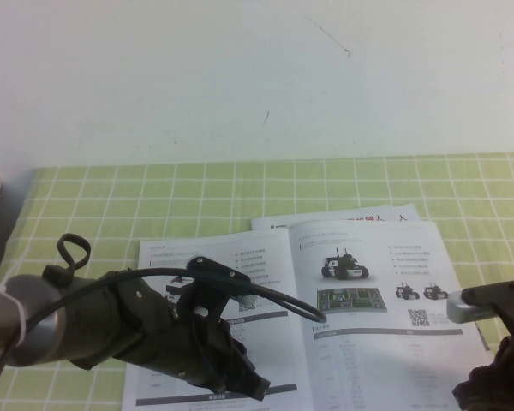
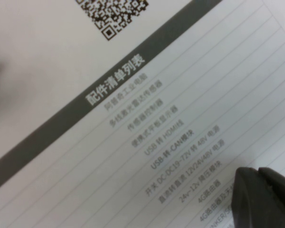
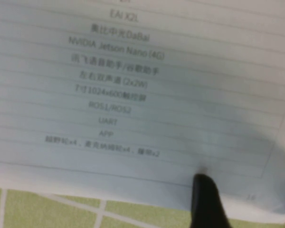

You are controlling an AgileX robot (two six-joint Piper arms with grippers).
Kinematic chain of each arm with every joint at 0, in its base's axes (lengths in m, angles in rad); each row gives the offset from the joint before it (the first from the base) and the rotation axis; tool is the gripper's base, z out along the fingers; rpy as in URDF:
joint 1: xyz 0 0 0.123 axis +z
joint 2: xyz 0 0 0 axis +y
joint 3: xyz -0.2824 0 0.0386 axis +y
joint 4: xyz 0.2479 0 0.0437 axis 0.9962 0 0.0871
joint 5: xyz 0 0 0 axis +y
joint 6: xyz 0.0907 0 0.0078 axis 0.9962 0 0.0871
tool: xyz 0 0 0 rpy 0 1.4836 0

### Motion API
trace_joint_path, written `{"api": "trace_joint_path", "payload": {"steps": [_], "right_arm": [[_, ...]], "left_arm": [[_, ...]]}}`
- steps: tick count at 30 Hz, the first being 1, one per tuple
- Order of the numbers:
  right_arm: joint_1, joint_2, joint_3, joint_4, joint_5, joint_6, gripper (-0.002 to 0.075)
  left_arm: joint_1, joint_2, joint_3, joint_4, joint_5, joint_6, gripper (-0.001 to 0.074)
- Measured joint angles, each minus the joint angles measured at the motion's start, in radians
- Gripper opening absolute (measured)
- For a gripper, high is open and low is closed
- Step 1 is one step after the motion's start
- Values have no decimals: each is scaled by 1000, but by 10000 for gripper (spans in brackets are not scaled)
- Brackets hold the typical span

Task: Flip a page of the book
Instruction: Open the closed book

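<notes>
My left tool [image 1: 240, 377] hangs low over the left half of the open book [image 1: 265, 282], near its front edge. From the high camera it is a dark mass, and I cannot tell whether its fingers are apart or together. Its own wrist camera shows two dark fingertips together just above a printed table with a grey title bar [image 2: 85, 111] and a QR code [image 2: 111, 14] beyond it.

My right tool [image 1: 497, 377] sits at the front right corner of the page [image 1: 368, 300], the right-hand leaf with black tracked robots and a green board photo. I cannot tell its state. Its wrist camera adds what the high camera hides: one dark finger [image 3: 206, 202] at the page's front edge, apparently touching the paper.

The book lies flat on the bench [image 1: 111, 205], covered in a green checked cloth, with another printed sheet [image 1: 343, 220] showing behind it.
</notes>
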Motion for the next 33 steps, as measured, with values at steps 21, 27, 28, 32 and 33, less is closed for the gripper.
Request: {"api": "trace_joint_path", "payload": {"steps": [21,27,28,32,33], "right_arm": [[-1,6,0,46,-26,-16,339],[-1,6,0,142,-54,-96,216],[-1,6,0,152,-57,-105,197],[-1,6,0,169,-68,-124,156],[-1,6,0,170,-71,-123,153]], "left_arm": [[0,0,0,0,-2,7,-4],[0,0,0,-2,-2,7,-4],[0,0,0,-2,-2,7,-4],[0,0,0,-4,-2,7,-4],[0,0,0,-4,-2,7,-4]]}}
